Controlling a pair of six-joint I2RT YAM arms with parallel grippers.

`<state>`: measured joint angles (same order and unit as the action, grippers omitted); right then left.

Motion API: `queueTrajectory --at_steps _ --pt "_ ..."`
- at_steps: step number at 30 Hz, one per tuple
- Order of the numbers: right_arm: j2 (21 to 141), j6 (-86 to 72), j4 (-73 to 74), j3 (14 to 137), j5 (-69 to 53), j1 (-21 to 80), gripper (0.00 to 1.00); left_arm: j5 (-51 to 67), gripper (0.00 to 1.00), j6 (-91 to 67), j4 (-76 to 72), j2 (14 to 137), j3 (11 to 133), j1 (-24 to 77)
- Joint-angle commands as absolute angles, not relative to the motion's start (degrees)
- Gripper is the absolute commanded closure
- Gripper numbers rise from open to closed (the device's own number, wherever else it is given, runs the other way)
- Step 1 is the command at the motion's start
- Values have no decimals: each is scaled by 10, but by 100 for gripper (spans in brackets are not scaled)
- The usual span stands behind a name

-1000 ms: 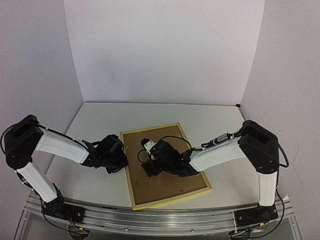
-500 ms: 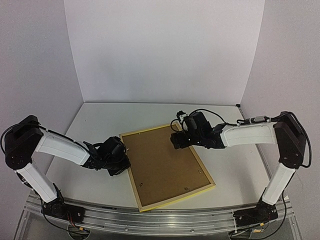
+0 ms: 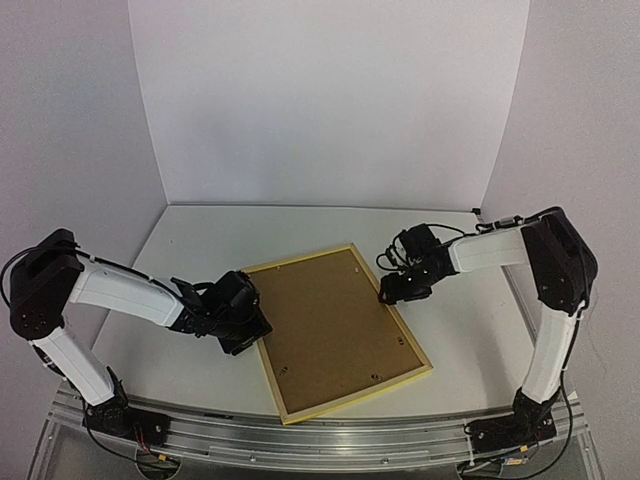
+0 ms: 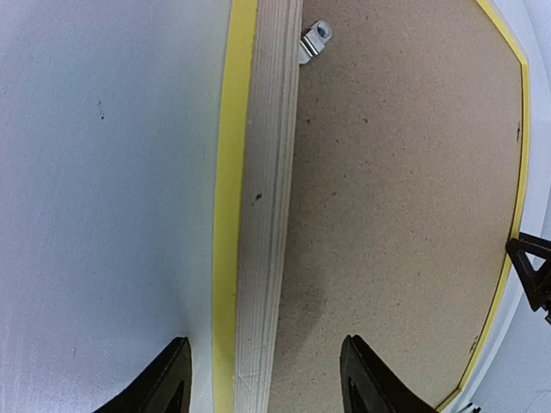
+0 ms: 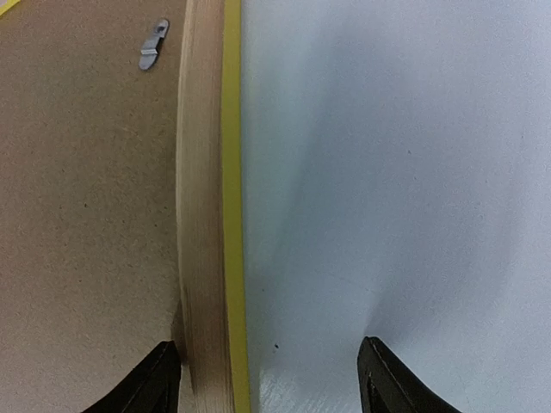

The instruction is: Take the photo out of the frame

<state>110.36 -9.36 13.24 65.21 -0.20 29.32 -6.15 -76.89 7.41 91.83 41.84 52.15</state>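
Observation:
The frame (image 3: 298, 259) lies face down on the white table, its yellow rim around a brown backing board (image 3: 330, 325). The photo is hidden under that board. My left gripper (image 3: 250, 330) is at the frame's left side. In the left wrist view it (image 4: 263, 387) stands open astride the pale wooden rail (image 4: 263, 215), one finger over the table and one over the board, touching neither. My right gripper (image 3: 388, 292) is at the right side. It (image 5: 267, 379) is open too, one finger by the rail (image 5: 207, 172) over the board, the other over the table.
Small metal turn clips (image 4: 314, 39) (image 5: 153, 45) sit on the backing board beside the rails. White walls close the table at the back and sides. The arm bases stand on a metal rail (image 3: 320, 440) at the near edge.
My left gripper has opened at the frame's left rail. The right arm has swung from above the backing board out to the right rail, its jaws narrowing a little. The frame has turned slightly.

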Motion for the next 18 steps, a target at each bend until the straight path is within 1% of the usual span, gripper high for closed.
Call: queueTrajectory --at_steps 1,2,3,4,6,9,14,17,18 --pt "1144 -71 152 686 -63 298 35 -95 20 -743 172 905 467 522" --pt "1149 -66 152 689 -61 297 38 -103 10 -738 179 901 476 522" --pt "1153 -59 154 694 -57 298 42 -116 3 -734 192 896 484 521" --pt "1157 -47 158 698 -55 297 46 -131 1 -730 209 893 495 520" --pt "1164 -24 165 712 -64 297 61 -157 0 -726 242 888 515 514" --pt "1182 33 190 741 -96 298 79 -161 0 -711 251 872 519 485" --pt "1215 89 234 805 -115 292 94 -117 0 -666 209 850 490 419" --pt "1233 134 265 851 -118 292 100 -111 1 -651 214 855 486 392" --pt "1238 153 275 866 -120 292 100 -107 0 -644 212 858 487 385"
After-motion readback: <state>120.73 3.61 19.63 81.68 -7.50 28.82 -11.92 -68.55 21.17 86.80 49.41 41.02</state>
